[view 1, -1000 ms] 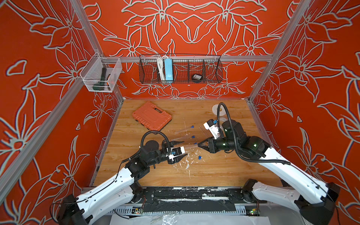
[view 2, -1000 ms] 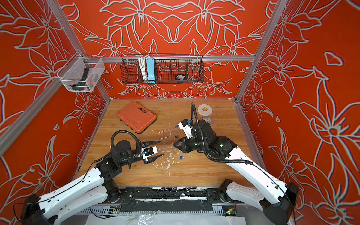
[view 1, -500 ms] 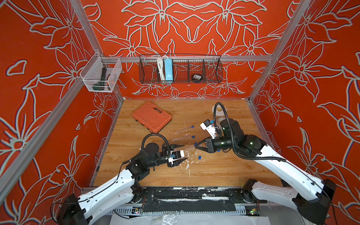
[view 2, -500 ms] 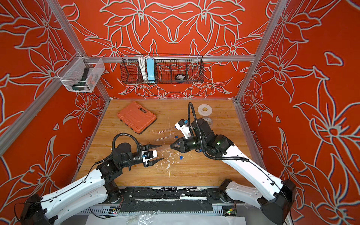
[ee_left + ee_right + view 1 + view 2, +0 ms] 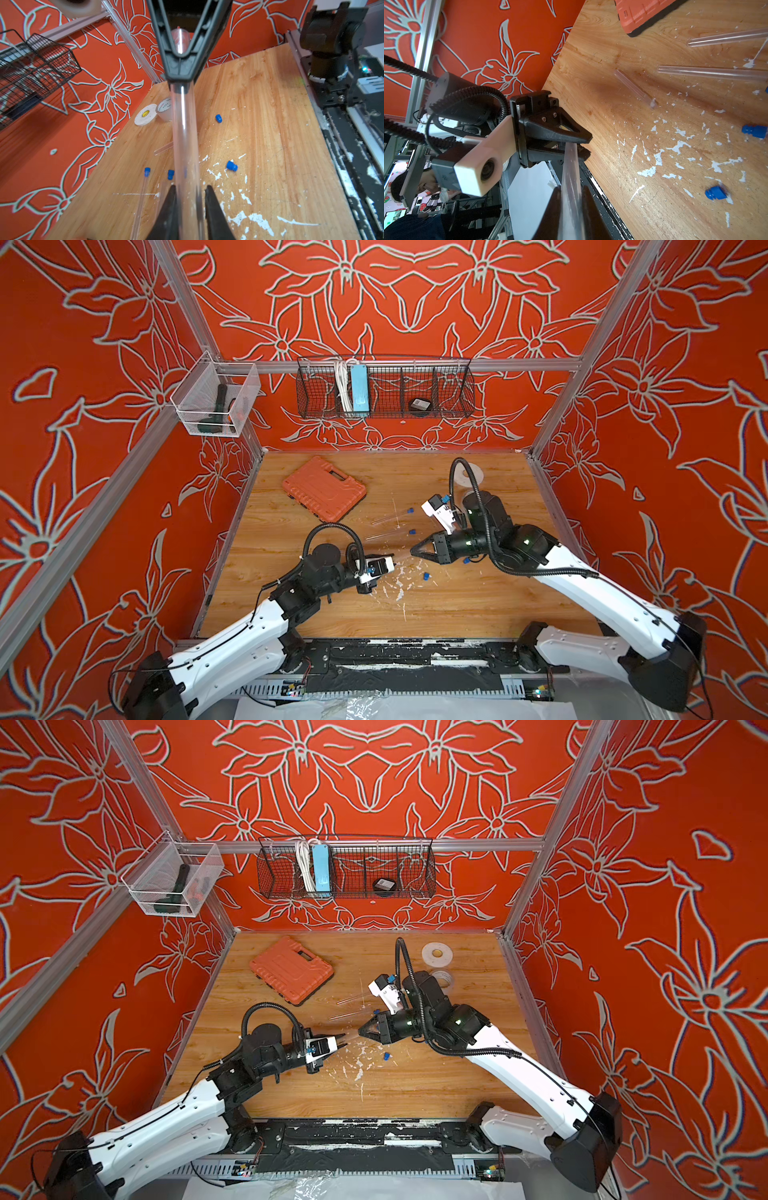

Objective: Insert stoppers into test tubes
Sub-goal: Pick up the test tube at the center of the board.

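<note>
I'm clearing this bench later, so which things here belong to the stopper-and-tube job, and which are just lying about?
Job in hand:
- held tube, gripped by left gripper and right gripper
- bare tube on the table
- stoppered tubes
- loose stoppers

Lying about:
- orange case
- tape rolls
- wire basket
- clear bin

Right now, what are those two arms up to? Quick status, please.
Left end effector shut on test tube. Right end effector shut on its far end. Loose stoppers on table, nothing blocking.
</note>
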Controlling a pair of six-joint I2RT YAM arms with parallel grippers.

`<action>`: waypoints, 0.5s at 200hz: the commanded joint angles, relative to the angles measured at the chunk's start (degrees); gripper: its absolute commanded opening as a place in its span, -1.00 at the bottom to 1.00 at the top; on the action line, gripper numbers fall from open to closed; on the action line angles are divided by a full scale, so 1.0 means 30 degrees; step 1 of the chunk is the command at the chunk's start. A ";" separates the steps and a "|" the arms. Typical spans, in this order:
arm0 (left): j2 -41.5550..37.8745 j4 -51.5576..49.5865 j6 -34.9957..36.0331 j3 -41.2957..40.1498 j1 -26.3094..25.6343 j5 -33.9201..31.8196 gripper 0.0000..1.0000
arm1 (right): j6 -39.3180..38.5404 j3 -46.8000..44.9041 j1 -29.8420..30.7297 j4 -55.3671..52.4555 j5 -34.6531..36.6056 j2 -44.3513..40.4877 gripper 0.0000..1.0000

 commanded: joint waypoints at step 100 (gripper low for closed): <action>0.0310 0.0342 -0.0312 0.0544 -0.0083 -0.0439 -1.00 | -0.0612 0.0421 -0.0537 -0.0399 0.1077 -0.0800 0.29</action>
